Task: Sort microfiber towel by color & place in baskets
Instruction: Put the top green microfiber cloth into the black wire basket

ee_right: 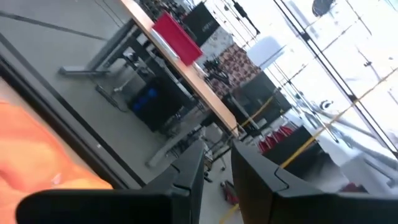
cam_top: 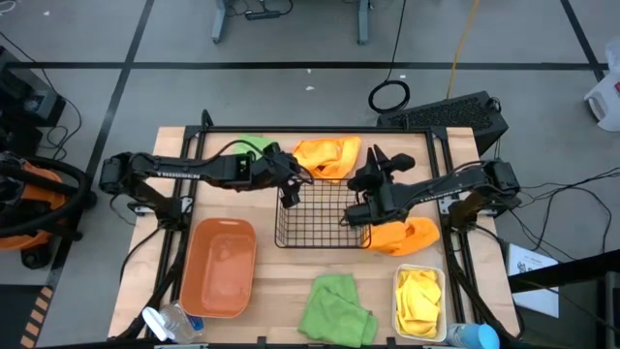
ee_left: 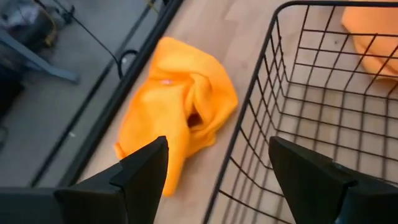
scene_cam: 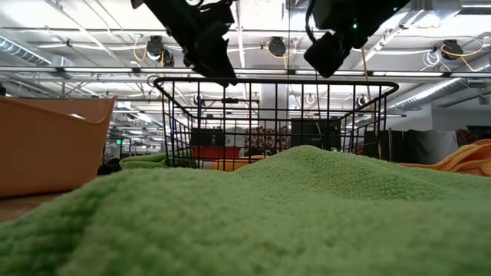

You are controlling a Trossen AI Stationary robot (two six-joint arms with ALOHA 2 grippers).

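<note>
Here the left gripper's [ee_left: 214, 177] fingers spread apart above the wire basket's [cam_top: 312, 215] back-left rim, probably lining up on the orange towel [cam_top: 327, 156] near the tabletop's back edge; the right gripper's [ee_right: 217, 163] fingers nearly meet, holding nothing

Two robot arms, three containers — one black wire basket [cam_top: 312, 215], one orange bin [cam_top: 219, 268], one white bin [cam_top: 418, 301] — two orange cloths [cam_top: 327, 156] [cam_top: 404, 236], two green cloths [cam_top: 335, 308] [cam_top: 249, 145], yellow cloth [cam_top: 419, 298] in the white bin, count unclear.
</note>
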